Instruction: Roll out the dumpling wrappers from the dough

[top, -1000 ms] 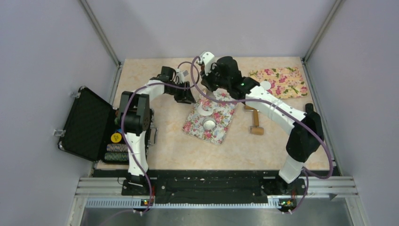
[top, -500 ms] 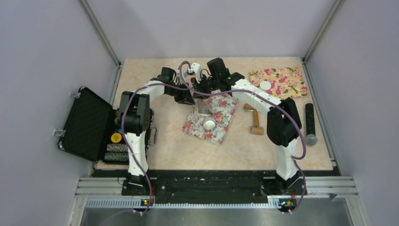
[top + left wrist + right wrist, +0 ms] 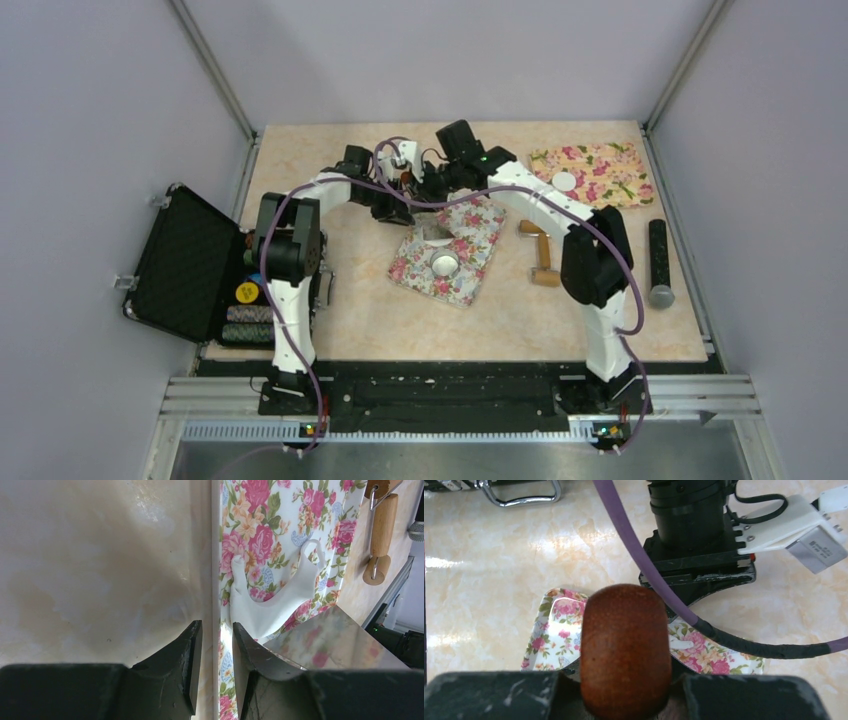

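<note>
A white sheet of dough, stretched and wrinkled, lies on the central floral mat; only a bit of it shows in the top view and in the right wrist view. My left gripper is partly open over that mat's far-left edge, low on the table. My right gripper is shut on the brown wooden handle of a flat metal blade, right beside the left gripper over the mat's far corner. One flat white wrapper lies on the far-right floral mat.
A small clear glass bowl stands on the central mat. A wooden handled roller lies to its right and a black cylinder near the right edge. An open black case sits at the left.
My right arm has folded in and brought the wooden-handled metal blade left and down to the mat's far corner beside the left gripper. The round dough is now mostly covered. The left arm barely moved.
</note>
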{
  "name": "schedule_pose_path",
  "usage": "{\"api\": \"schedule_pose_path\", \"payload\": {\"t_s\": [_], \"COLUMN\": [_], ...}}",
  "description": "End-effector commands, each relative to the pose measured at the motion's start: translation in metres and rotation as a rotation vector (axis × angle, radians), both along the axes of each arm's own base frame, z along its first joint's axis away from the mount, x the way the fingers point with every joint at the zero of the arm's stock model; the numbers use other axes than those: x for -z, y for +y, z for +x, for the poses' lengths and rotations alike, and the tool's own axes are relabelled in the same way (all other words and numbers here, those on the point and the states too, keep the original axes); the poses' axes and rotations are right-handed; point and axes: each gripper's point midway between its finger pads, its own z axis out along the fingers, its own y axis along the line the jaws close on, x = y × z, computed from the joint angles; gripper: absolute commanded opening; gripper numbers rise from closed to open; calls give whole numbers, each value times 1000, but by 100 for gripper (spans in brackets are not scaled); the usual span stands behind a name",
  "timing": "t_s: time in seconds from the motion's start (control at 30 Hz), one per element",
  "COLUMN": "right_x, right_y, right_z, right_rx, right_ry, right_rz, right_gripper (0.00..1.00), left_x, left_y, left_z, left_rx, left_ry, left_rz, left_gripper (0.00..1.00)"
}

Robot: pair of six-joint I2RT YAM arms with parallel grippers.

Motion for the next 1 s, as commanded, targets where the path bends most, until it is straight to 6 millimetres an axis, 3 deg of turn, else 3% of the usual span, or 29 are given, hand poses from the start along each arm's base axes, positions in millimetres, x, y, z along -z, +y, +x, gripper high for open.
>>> {"api": "schedule_pose_path", "payload": {"t_s": [0.0, 0.37, 0.6, 0.8, 0.97], "right_x": [-16, 11, 2, -9, -5], "right_y": [4, -1, -4, -4, -8], "right_z": [1, 19, 35, 36, 41], "right_rx": [-62, 0, 83, 101, 129], "right_ry": [-30, -87, -203, -237, -258], "right_rz": [39, -48, -51, -49, -75], "right_gripper": [0, 0, 0, 0, 0], "left_x": [0, 5, 15, 24, 27], "left_y": [-3, -5, -4, -7, -7], "left_z": [3, 1, 1, 1, 2], "left_rx": [17, 21, 10, 13, 9], "left_ry": [-19, -12, -6, -8, -16], "left_rz": [-13, -1, 70, 143, 176], "left_gripper": [34, 34, 31, 20, 0]}}
